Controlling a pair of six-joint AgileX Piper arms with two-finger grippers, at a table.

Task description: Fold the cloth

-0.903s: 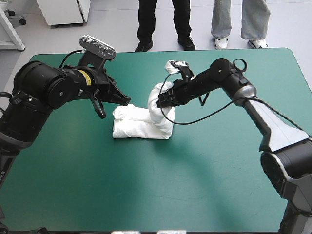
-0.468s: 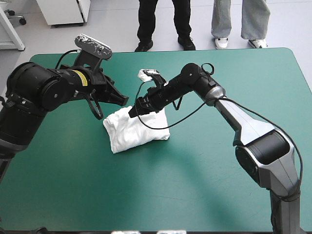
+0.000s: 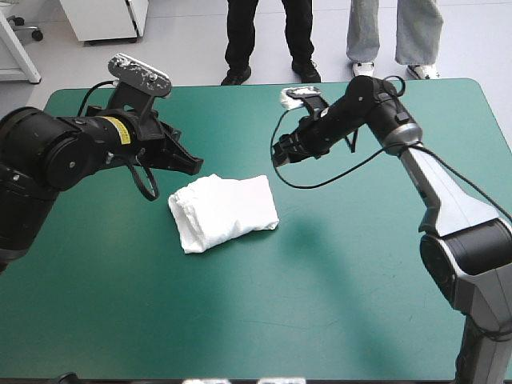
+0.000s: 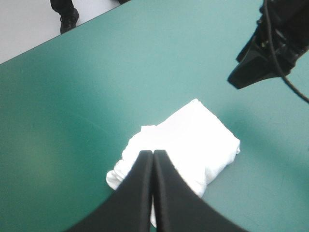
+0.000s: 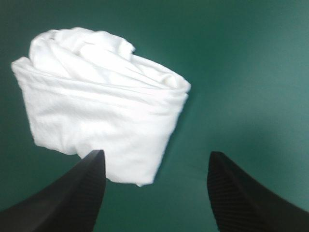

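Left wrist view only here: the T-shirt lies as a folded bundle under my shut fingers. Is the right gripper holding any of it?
Observer: No. The right wrist view shows the right gripper open and empty, the T-shirt ahead of it.
Operator: Is it over the bundle?
Observer: The high view puts it beside the bundle, toward the table's far edge.
Operator: Any cloth trailing loose?
Observer: None in the high view, where the whole bundle shows.
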